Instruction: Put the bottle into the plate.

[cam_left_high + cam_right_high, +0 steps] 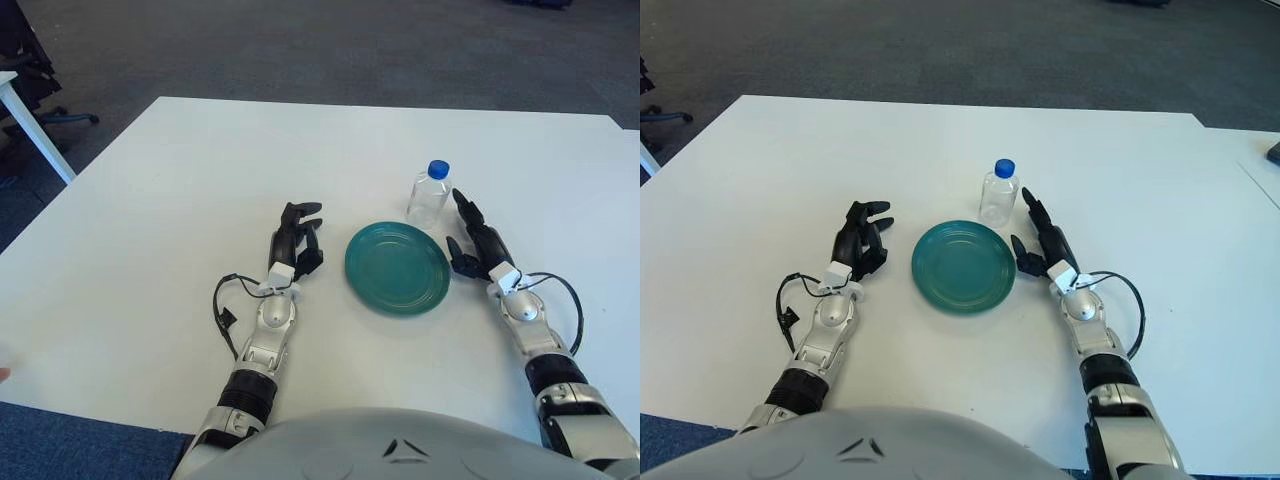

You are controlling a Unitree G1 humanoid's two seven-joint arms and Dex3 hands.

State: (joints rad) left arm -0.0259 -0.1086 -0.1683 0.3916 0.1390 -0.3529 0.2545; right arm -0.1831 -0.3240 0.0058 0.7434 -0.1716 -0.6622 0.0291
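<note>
A small clear bottle (429, 196) with a blue cap stands upright on the white table, just beyond the far right rim of the teal plate (397, 268). My right hand (472, 237) is right of the plate, fingers spread, its fingertips close beside the bottle's lower right side and holding nothing. My left hand (297, 238) shows left of the plate with relaxed fingers, empty. In the right eye view the bottle (998, 193) and plate (964, 266) appear the same way.
The white table (180, 200) stretches wide to the left and far side. A second white table's leg (35, 130) and an office chair base stand off the far left on the dark carpet.
</note>
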